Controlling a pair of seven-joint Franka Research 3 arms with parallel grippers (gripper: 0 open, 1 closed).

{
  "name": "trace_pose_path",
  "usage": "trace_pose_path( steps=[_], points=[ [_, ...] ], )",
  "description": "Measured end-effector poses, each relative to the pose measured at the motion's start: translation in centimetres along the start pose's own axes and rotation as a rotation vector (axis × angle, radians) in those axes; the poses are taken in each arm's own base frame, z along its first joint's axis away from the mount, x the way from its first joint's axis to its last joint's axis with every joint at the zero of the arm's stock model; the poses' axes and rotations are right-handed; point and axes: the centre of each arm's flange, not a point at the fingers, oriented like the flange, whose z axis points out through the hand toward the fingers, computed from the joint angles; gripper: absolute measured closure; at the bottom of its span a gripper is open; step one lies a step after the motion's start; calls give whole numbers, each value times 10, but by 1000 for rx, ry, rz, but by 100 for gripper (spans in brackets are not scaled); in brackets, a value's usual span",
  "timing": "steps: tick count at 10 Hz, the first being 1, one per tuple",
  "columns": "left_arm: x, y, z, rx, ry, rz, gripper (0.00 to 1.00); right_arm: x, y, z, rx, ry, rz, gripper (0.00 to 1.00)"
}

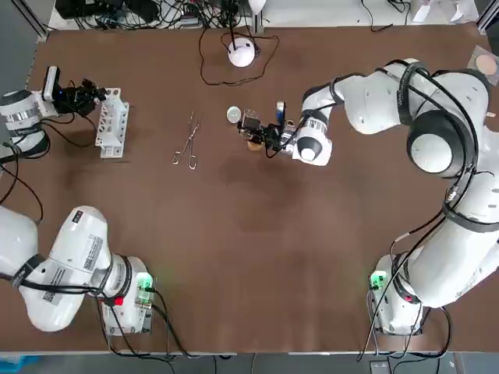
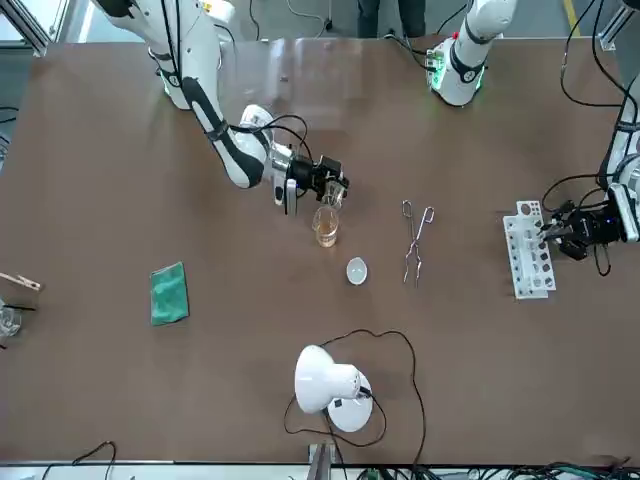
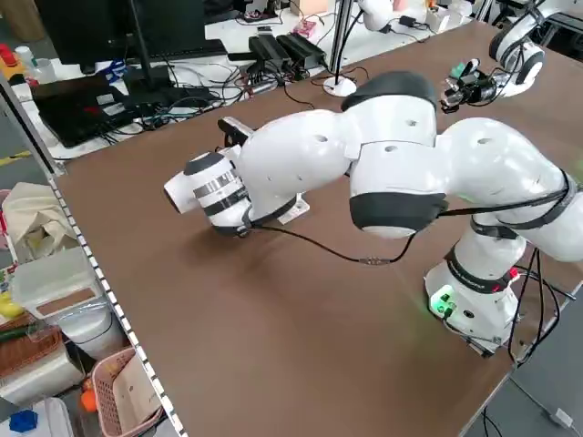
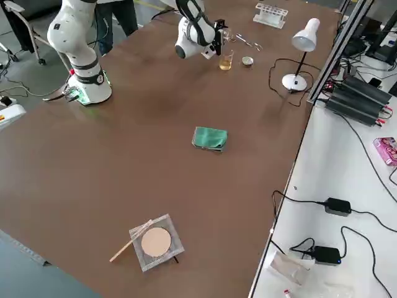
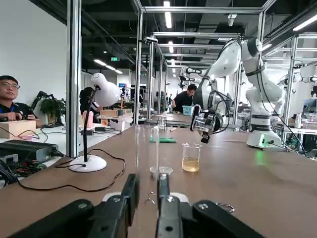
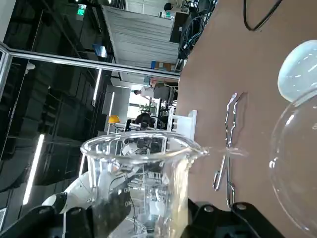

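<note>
Right gripper: mid-table, closed on a tilted beaker with some liquid still in it, just above the amber cup.
Around it I list: dish, tongs, lamp farther off.
Left gripper: at the rack, far left, pinching a tube. The tube's foot is hidden from me.

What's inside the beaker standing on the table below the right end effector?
Amber liquid fills the lower part of the standing beaker. The right end effector holds a second glass beaker tilted above it, partly covering its mouth in the top view.
</note>
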Motion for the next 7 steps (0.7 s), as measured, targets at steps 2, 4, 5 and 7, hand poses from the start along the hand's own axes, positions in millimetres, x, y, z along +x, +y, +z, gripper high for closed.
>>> trace_pose_path(
  steps=[2, 4, 5, 7],
  points=[
    [-4, 0, -1, 3, 8, 6, 79, 0, 0, 0, 0, 0, 15, 61],
    [-11, -1, -4, 12, 20, 8, 79, 1, -1, 0, 1, 1, 17, 61],
    [-15, -1, -5, 13, 26, 6, 79, 1, -2, 0, 2, 2, 22, 61],
    [-21, 0, -5, 14, 38, 2, 79, 4, -7, 1, 7, 3, 37, 61]
  ],
)
